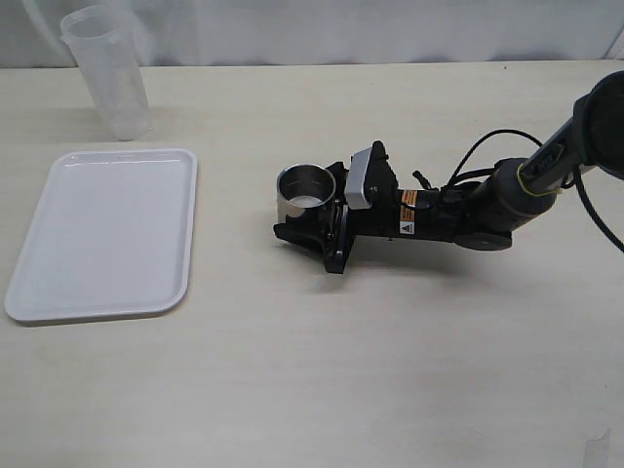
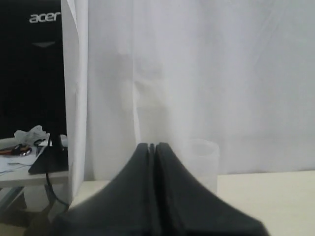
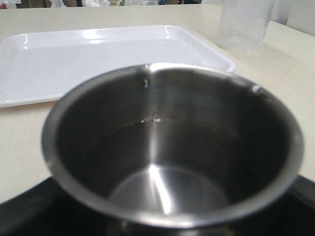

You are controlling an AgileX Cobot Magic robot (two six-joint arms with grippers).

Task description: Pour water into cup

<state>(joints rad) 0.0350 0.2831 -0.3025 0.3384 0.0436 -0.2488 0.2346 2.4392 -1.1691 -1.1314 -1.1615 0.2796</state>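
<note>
Cup [image 1: 306, 185] is being pinched by right end effector [image 1: 297, 207] on desk [image 1: 409, 370]. Left end effector [image 2: 151, 146] is being held pressed together. Tray [image 1: 97, 234] is being seen well apart from cup.

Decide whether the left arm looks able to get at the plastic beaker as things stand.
Probably yes: the beaker stands free, ahead of the left gripper with nothing between them, though its shut jaws must open first.
</note>
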